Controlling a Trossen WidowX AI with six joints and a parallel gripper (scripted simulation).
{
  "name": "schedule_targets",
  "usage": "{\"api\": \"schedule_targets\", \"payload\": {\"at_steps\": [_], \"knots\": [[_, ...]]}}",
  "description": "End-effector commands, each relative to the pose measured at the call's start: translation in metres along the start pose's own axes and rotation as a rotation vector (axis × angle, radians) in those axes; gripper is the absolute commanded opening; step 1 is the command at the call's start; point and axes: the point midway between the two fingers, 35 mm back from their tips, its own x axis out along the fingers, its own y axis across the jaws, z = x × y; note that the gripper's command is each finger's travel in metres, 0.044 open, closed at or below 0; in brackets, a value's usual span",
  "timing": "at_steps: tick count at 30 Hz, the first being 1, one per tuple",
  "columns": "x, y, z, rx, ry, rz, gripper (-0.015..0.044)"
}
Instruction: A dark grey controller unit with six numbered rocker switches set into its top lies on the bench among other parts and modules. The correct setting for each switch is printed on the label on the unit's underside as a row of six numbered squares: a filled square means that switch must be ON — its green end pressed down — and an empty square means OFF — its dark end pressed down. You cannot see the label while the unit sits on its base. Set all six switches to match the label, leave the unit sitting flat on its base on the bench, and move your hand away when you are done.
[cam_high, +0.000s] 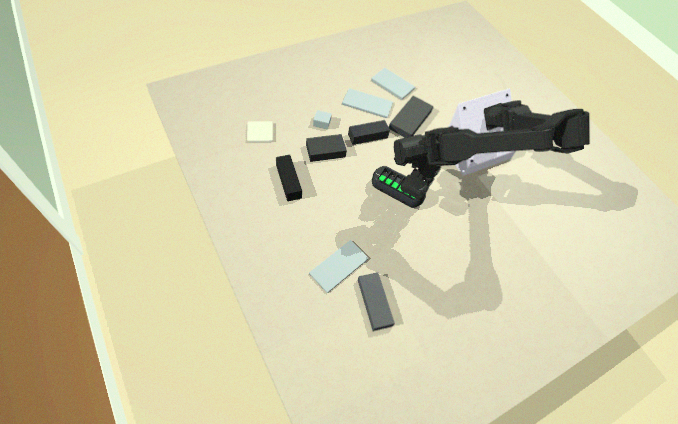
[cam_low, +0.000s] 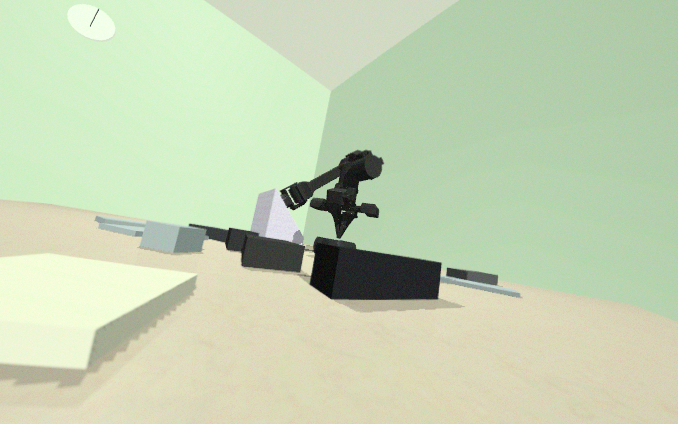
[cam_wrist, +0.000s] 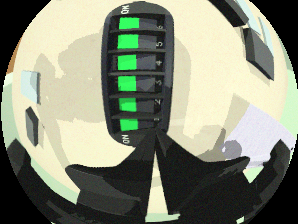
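The dark grey controller unit (cam_high: 396, 185) (cam_low: 335, 243) (cam_wrist: 169, 75) sits on its base on the bench mat, switches up. In the wrist view its six rockers run from 6 at the top to 1 at the bottom, green ends on the left, dark numbered ends on the right. I cannot tell reliably which ends are pressed down. The underside label is hidden. My gripper (cam_low: 340, 237) (cam_wrist: 154, 132) is shut and empty, pointing down, with its tips at or just above the unit's top, beside the dark end of switch 1. Whether they touch is unclear.
A black block (cam_high: 289, 178) (cam_low: 385, 275), a dark box (cam_high: 326, 148) and another dark block (cam_high: 368, 132) lie beyond the unit. A pale blue plate (cam_high: 337, 267) and a grey bar (cam_high: 376, 302) lie nearer. A lilac wedge (cam_high: 470, 120) (cam_low: 272, 217) (cam_wrist: 260, 132) stands by the arm.
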Motion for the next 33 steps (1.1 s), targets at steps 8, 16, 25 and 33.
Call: {"api": "schedule_targets", "payload": {"at_steps": [8,16,25,33], "knots": [[-0.029,0.004,0.015,-0.015,-0.015,0.018,0.0],[-0.026,0.004,0.022,-0.015,-0.015,0.018,0.0],[-0.011,0.005,0.022,-0.015,-0.015,0.018,0.0],[0.001,0.005,0.022,-0.015,-0.015,0.019,0.0]]}}
